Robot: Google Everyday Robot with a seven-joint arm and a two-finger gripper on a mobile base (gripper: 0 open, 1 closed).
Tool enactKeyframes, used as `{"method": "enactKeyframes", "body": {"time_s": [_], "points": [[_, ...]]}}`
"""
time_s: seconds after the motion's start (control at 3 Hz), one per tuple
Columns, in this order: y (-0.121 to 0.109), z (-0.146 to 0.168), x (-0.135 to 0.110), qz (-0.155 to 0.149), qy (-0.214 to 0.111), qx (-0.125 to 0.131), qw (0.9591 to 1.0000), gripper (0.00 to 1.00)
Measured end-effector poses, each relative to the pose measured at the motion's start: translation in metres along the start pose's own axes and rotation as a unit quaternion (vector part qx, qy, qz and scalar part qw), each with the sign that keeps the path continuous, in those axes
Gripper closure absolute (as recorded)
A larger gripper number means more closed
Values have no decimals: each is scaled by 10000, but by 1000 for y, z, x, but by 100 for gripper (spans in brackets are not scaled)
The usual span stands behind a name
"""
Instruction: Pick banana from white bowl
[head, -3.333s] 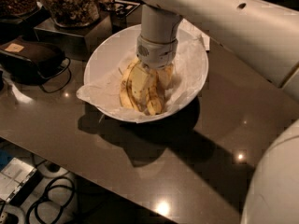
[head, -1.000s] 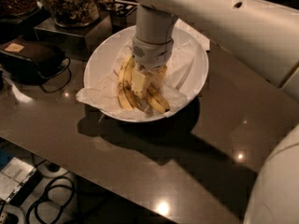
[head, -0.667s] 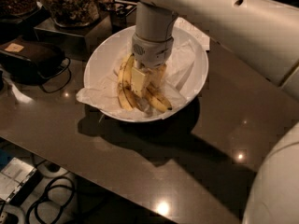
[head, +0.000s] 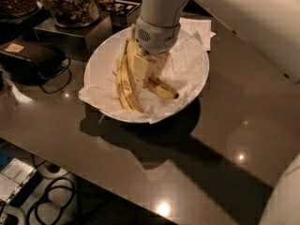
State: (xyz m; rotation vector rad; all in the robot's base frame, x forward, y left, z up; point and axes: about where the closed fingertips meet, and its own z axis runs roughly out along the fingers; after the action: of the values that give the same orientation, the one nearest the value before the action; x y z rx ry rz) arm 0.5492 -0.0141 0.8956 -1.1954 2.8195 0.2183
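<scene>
The cream-coloured gripper (head: 147, 75) is down inside the large, shallow white bowl (head: 92, 69). The bowl sits on the dark glossy worktop (head: 225, 139) and is lined with crinkled white paper (head: 185, 64). The straighter yellow banana with the darkened tip (head: 163, 89) is right at the gripper. A more curved, speckled yellow banana (head: 123, 86) lies just beside it. Whether the gripper is spread or pinching the fruit cannot be told. The reach into the bowl looks done. The lift clear of the bowl appears to remain.
</scene>
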Motion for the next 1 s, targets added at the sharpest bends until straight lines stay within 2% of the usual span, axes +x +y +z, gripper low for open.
{"method": "enactKeyframes", "body": {"time_s": [0.33, 0.67, 1.0], "points": [[12, -11, -1, -105, -152, -13, 9998, 100], [21, -36, 8, -126, -332, 14, 9994, 100], [21, -36, 8, -128, -334, 14, 9994, 100]]}}
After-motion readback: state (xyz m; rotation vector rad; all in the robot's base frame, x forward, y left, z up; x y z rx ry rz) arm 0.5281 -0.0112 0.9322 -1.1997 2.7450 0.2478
